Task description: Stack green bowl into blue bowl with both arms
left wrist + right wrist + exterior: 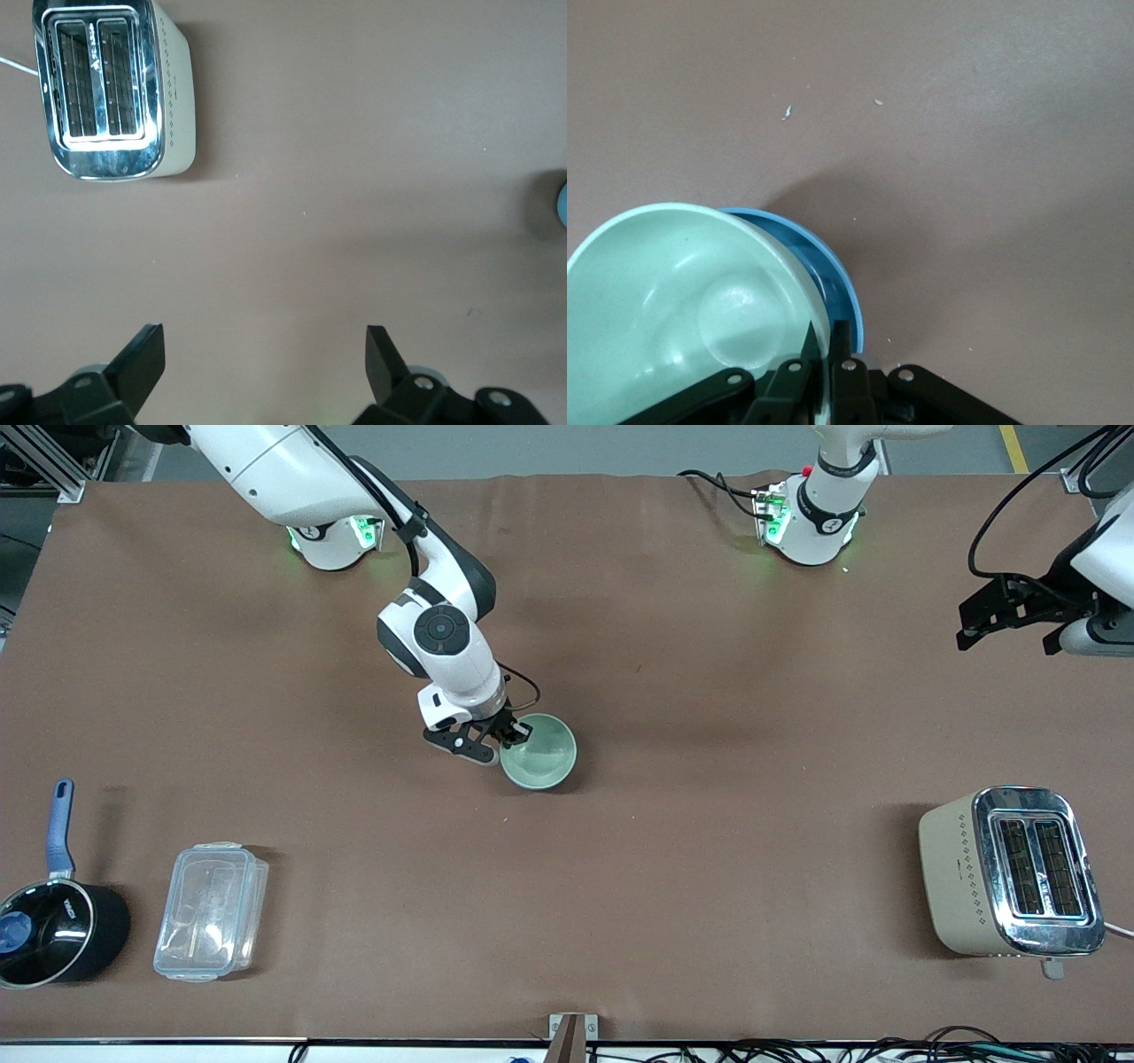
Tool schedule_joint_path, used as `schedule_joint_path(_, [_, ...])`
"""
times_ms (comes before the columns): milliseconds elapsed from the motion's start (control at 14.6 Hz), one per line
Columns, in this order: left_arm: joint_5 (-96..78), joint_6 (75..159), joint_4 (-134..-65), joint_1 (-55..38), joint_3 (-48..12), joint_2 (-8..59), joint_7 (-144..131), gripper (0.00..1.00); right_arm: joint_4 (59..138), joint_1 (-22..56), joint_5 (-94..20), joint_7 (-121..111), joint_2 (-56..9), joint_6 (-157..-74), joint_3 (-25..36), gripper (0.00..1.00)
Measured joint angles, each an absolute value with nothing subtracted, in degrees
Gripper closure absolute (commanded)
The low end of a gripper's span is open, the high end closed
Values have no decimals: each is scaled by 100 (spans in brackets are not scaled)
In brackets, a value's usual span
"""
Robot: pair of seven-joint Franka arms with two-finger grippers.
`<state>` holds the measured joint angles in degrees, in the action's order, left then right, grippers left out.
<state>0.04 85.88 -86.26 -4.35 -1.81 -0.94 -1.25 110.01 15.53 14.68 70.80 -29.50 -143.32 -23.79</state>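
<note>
The pale green bowl (540, 755) is in the middle of the table. In the right wrist view the green bowl (682, 301) lies inside the blue bowl (837, 274), which shows only as a blue crescent round its rim. In the front view the blue bowl is hidden under the green one. My right gripper (514, 732) is shut on the green bowl's rim, one finger inside and one outside (831, 341). My left gripper (979, 622) hangs open and empty in the air over the left arm's end of the table, its jaws wide apart over bare cloth (266, 354).
A beige and chrome toaster (1010, 872) stands near the front camera at the left arm's end, and also shows in the left wrist view (106, 88). A black saucepan with a blue handle (53, 930) and a clear plastic box (211, 912) stand at the right arm's end.
</note>
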Motion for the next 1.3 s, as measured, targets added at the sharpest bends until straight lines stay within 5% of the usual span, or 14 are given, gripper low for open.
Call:
schedule_joint_path(547, [1, 8588, -8810, -523, -18, -307, -141, 0, 11006, 1553, 1587, 7123, -3075, -14462, -2367, 95])
schedule_joint_path(615, [1, 8588, -8816, -523, -13, -307, -141, 0, 11007, 1553, 1592, 7124, -3075, -14462, -2367, 90])
schedule_joint_path(752, [1, 8589, -8834, -523, -10, -306, -141, 0, 11007, 1553, 1597, 7130, -3075, -14464, -2362, 56])
schedule_joint_path(889, [1, 8598, -8854, -523, -10, -304, -141, 0, 11007, 1549, 1598, 7133, -3075, -14463, -2345, 33])
schedule_joint_path(1162, [1, 8681, -8871, -531, -11, -258, -141, 0, 10980, 1533, 1604, 7137, -3044, -14308, -2332, 0])
schedule_joint_path(1299, [1, 8700, -8875, -536, -11, -231, -141, 0, 10871, 1531, 1615, 7137, -2894, -13874, -2333, 0])
